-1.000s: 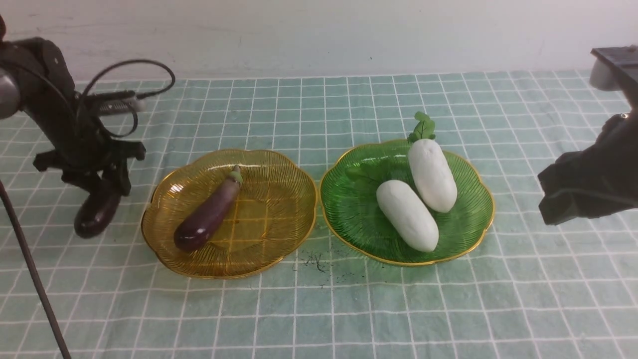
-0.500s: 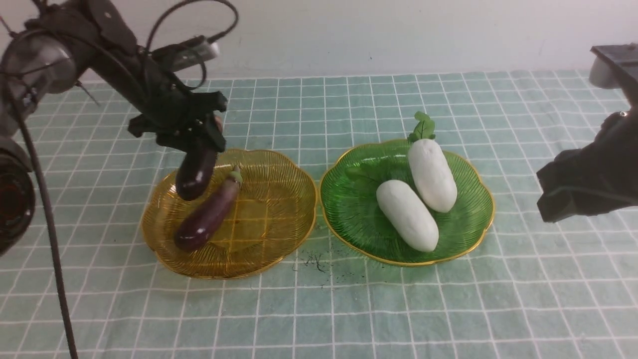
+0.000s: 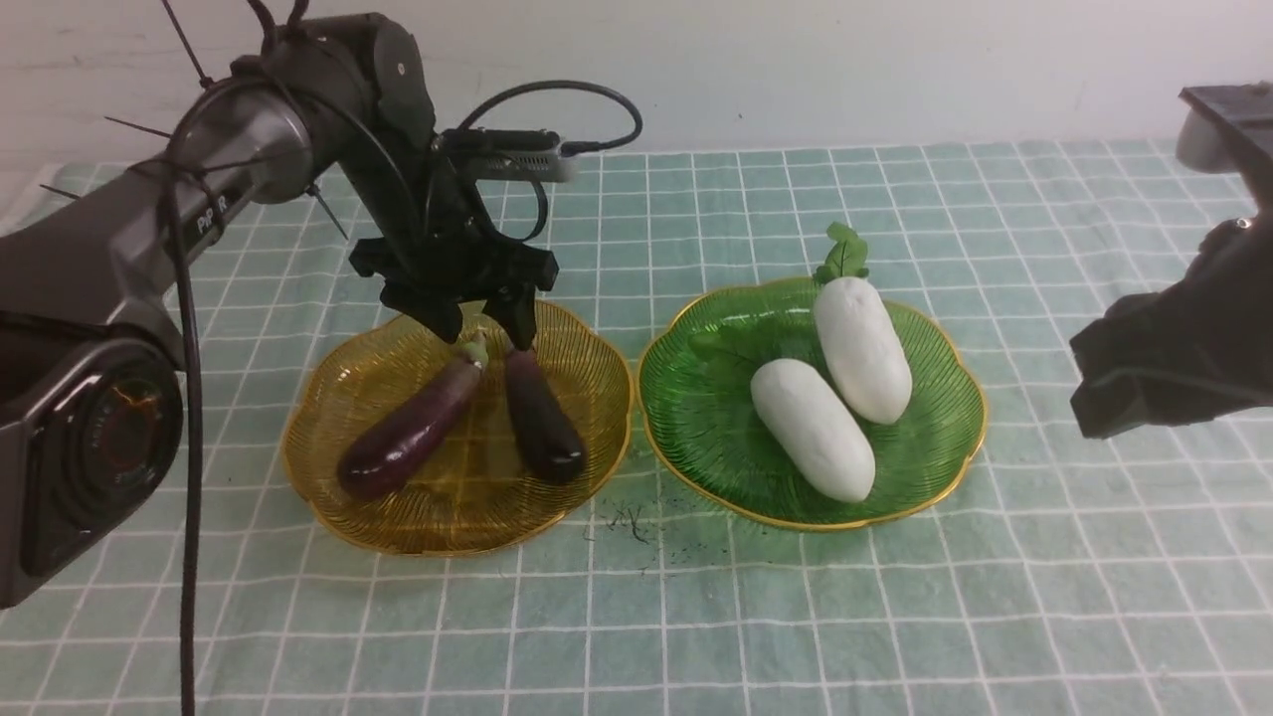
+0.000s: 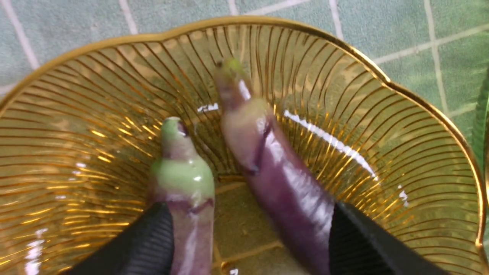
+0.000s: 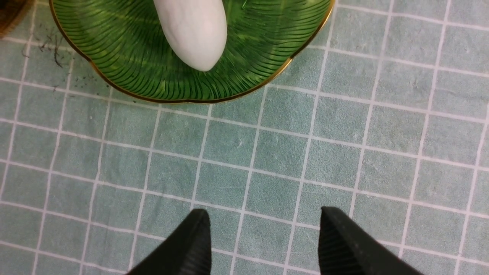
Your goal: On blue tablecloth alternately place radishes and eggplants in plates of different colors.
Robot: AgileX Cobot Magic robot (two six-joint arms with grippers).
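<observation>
On the blue tablecloth (image 3: 636, 617) an amber plate (image 3: 328, 477) holds two purple eggplants, one to the left (image 3: 413, 428) and one to the right (image 3: 542, 413). My left gripper (image 3: 482, 323) hovers open just above their stem ends. In the left wrist view its fingers (image 4: 366, 244) straddle both eggplants (image 4: 282, 179), the right one touching a finger. The green plate (image 3: 696, 438) carries two white radishes, one nearer (image 3: 811, 428) and one farther (image 3: 862, 348). My right gripper (image 5: 263, 217) is open and empty over bare cloth, near the green plate (image 5: 183, 101) and a radish (image 5: 191, 30).
Dark specks (image 3: 636, 522) lie on the cloth in front of the gap between the plates. A black cable (image 3: 189, 497) hangs down from the left arm at the near left. A white wall bounds the table's far edge.
The left arm carried the second eggplant from the cloth at the left over the amber plate. Its jaws opened, and the eggplant now lies beside the first. The right arm stayed put.
</observation>
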